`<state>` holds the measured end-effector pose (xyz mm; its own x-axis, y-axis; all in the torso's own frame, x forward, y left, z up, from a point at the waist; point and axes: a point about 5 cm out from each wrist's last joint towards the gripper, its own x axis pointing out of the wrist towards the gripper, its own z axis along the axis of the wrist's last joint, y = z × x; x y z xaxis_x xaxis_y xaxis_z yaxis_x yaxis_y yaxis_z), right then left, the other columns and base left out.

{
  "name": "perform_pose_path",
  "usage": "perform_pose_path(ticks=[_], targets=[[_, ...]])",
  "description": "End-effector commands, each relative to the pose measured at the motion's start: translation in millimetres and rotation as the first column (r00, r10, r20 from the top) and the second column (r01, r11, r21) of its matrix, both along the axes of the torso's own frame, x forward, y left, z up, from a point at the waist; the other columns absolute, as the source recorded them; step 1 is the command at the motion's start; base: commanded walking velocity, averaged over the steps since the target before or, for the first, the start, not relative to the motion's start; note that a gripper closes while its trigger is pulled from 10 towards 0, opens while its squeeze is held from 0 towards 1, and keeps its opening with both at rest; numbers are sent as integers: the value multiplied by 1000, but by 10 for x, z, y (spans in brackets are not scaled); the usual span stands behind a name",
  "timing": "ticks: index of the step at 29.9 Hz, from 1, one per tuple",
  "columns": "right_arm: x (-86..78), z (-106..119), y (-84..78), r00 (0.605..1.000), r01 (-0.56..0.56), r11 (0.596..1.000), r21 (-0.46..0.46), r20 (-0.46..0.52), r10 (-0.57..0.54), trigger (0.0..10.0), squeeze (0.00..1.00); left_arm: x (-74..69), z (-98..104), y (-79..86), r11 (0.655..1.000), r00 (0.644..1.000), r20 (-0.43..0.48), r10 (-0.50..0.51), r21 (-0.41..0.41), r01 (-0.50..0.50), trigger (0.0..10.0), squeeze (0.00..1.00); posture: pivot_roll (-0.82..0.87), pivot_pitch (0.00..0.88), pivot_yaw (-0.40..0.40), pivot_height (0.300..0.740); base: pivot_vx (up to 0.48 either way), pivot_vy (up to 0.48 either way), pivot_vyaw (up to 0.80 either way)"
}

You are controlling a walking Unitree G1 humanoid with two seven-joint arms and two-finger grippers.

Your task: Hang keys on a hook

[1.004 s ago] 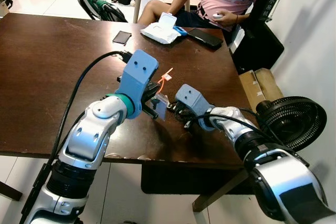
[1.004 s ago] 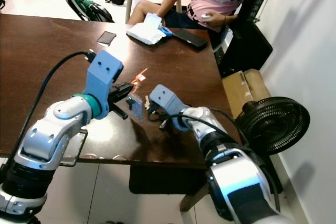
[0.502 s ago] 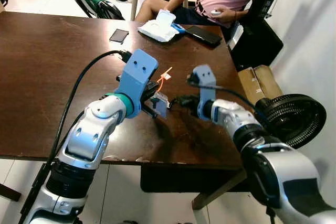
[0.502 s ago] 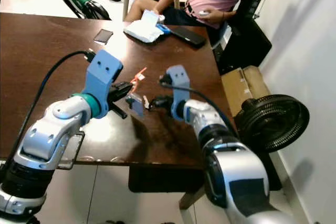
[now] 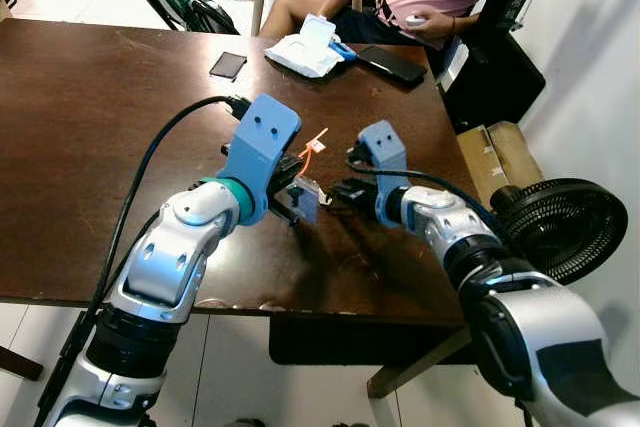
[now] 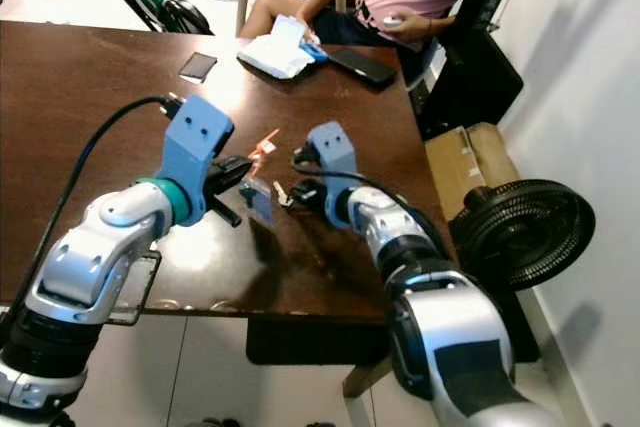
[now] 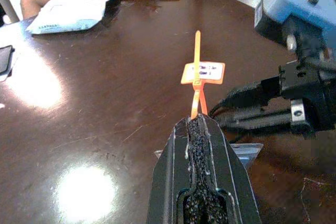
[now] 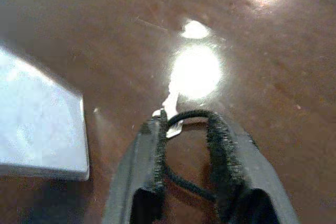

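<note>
Two grippers face to face: left gripper (image 7: 197, 124) pinching hook (image 5: 305, 199), right gripper (image 8: 184, 124) clasping keys (image 8: 170, 106).

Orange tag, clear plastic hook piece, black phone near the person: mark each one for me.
orange tag (image 7: 203, 72), left wrist view, on its flat label face.
clear plastic hook piece (image 5: 305, 200), left eye view, on its transparent plate.
black phone (image 5: 391, 63), left eye view, middle of its screen.

Table: a big dark brown wooden table (image 5: 90, 137) with a shiny top.
Far side: a white packet of wipes (image 5: 308, 50), a black phone (image 5: 392, 64) beside it, and a small black phone (image 5: 229, 65) a little apart.
</note>
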<state>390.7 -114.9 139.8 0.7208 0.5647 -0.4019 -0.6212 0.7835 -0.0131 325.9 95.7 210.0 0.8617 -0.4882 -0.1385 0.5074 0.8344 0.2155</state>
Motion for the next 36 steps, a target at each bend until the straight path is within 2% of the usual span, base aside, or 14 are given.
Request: perform_pose_path(ticks=[1, 3, 7, 15, 17, 18, 19, 20, 31, 36], targets=[[-41, -86, -5, 999, -32, 999, -40, -24, 31, 10000, 1000, -7, -45, -11, 1000, 1000, -21, -8, 10, 8, 10000, 0, 114, 0, 45, 740, 0, 0, 0], [-41, -86, -5, 999, -32, 999, -40, -24, 31, 10000, 1000, -7, -45, -11, 1000, 1000, -21, -8, 10, 8, 10000, 0, 114, 0, 45, 740, 0, 0, 0], [-75, -161, -47, 997, -73, 989, -131, -32, 69, 10000, 1000, -8, -45, -13, 1000, 1000, -21, -10, 11, 10, 10000, 0, 114, 0, 45, 740, 0, 0, 0], [-92, -198, -85, 995, -93, 979, -182, -41, 87, 10000, 1000, -5, -44, -9, 1000, 1000, -21, -11, 13, 11, 10000, 0, 112, 0, 45, 740, 0, 0, 0], [-3, -93, -293, 996, 89, 974, -208, 27, -85, 10000, 1000, -5, -44, -13, 1000, 1000, -23, -15, 14, 15, 10000, 0, 110, 0, 48, 740, 0, 0, 0], [-3, -93, -293, 996, 89, 974, -208, 27, -85, 10000, 1000, -5, -44, -13, 1000, 1000, -23, -15, 14, 15, 10000, 0, 110, 0, 48, 740, 0, 0, 0], [25, -49, -363, 988, 151, 967, -206, 50, -143, 10000, 1000, -5, -44, -15, 1000, 1000, -23, -16, 14, 17, 10000, 0, 110, 0, 48, 740, 0, 0, 0], [42, -16, -409, 982, 187, 962, -198, 63, -178, 10000, 0, -6, -44, -15, 1000, 1000, -23, -17, 14, 17, 10000, 0, 111, 0, 48, 740, 0, 0, 0], [40, -16, -451, 981, 193, 959, -209, 66, -183, 10000, 0, -9, -45, -15, 1000, 1000, -24, -16, 15, 16, 10000, 0, 111, 0, 49, 740, 0, 0, 0], [6, -85, -397, 991, 134, 961, -243, 43, -128, 10000, 0, -9, -44, -16, 1000, 1000, -23, -16, 15, 16, 10000, 0, 111, 0, 49, 740, 0, 0, 0]])
